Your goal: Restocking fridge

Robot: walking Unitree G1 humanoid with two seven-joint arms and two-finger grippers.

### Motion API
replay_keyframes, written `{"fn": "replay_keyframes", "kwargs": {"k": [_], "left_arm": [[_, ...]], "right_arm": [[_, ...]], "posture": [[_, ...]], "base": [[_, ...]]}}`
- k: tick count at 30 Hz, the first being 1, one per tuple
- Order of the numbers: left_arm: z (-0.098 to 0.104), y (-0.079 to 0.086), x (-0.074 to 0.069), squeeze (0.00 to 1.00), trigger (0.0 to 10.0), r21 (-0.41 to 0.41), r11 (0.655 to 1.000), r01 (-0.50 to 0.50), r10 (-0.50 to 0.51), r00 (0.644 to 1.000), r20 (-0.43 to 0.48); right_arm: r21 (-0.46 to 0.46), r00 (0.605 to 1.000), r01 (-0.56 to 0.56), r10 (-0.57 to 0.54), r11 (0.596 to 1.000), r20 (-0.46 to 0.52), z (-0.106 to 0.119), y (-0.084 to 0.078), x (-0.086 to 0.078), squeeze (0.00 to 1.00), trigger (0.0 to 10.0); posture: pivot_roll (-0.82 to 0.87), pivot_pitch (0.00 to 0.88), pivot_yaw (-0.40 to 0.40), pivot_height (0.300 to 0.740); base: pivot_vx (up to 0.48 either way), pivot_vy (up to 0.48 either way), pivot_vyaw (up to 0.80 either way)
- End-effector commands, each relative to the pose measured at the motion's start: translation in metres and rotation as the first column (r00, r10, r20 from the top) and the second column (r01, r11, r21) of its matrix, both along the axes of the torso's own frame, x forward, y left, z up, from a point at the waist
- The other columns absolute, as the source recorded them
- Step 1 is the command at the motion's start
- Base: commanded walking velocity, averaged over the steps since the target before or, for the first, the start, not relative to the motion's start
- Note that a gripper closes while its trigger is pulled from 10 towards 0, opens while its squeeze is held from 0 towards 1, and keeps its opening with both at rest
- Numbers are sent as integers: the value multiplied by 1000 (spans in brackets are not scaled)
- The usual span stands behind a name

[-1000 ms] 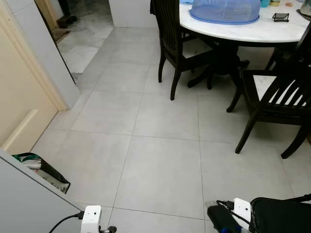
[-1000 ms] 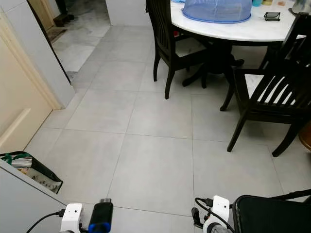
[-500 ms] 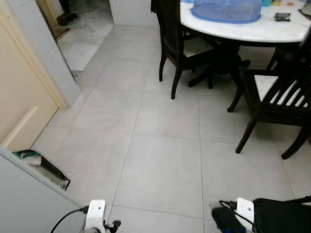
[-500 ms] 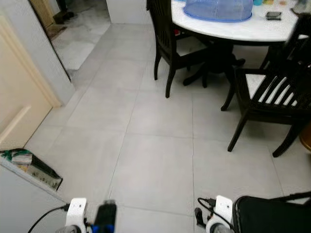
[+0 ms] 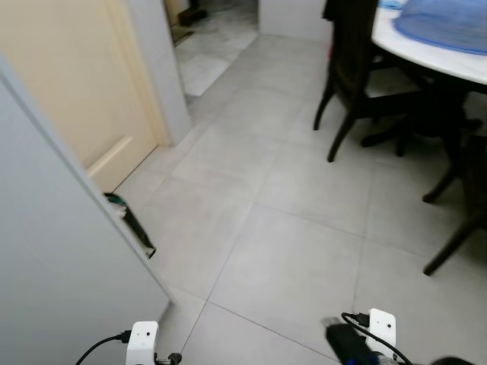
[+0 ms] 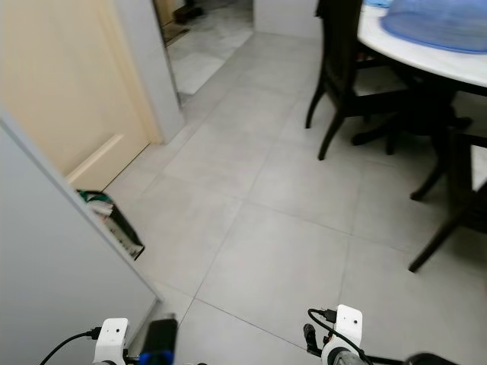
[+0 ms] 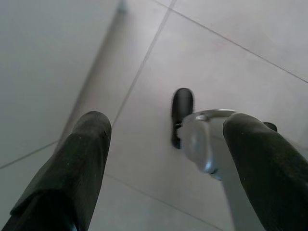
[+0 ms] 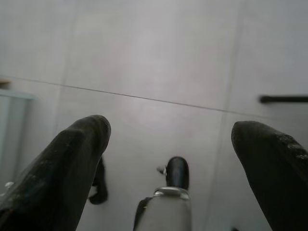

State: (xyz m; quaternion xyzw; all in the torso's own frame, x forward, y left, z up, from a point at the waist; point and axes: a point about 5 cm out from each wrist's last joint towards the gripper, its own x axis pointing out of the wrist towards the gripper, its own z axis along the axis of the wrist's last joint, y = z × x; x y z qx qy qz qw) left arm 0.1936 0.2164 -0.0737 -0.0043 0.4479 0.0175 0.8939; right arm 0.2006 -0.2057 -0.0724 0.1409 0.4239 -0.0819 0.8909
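Mostly grey tiled floor (image 6: 274, 251). Big pale grey panel (image 6: 53, 258) filling the lower left, with a dark bag (image 6: 114, 224) poking out just beyond its edge. Cream door (image 6: 68, 84) further up on the left, open doorway (image 6: 202, 38) next to it. Dark chairs (image 6: 342, 68) pulled round a white table (image 6: 426, 61) upper right, blue dome cover (image 6: 437, 26) on top. White wrist units with cables along the bottom edge.

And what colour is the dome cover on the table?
The cover is translucent blue, clearest in the right eye view.
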Motion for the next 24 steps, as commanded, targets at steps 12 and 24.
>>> {"fn": "replay_keyframes", "kwargs": {"k": [12, 24], "left_arm": [[-5, -2, -8, 0, 10000, 8, 1000, 22, -21, 999, -34], [-6, -5, -9, 0, 10000, -2, 1000, -6, 6, 1000, -30]], "right_arm": [[-7, 999, -26, 25, 1000, -24, -2, -3, -4, 0, 10000], [-19, 998, -47, 46, 999, -30, -2, -6, -6, 0, 10000]], "posture": [[6, 79, 18, 740], [0, 70, -7, 740]], "base": [[0, 0, 800], [0, 0, 800]]}}
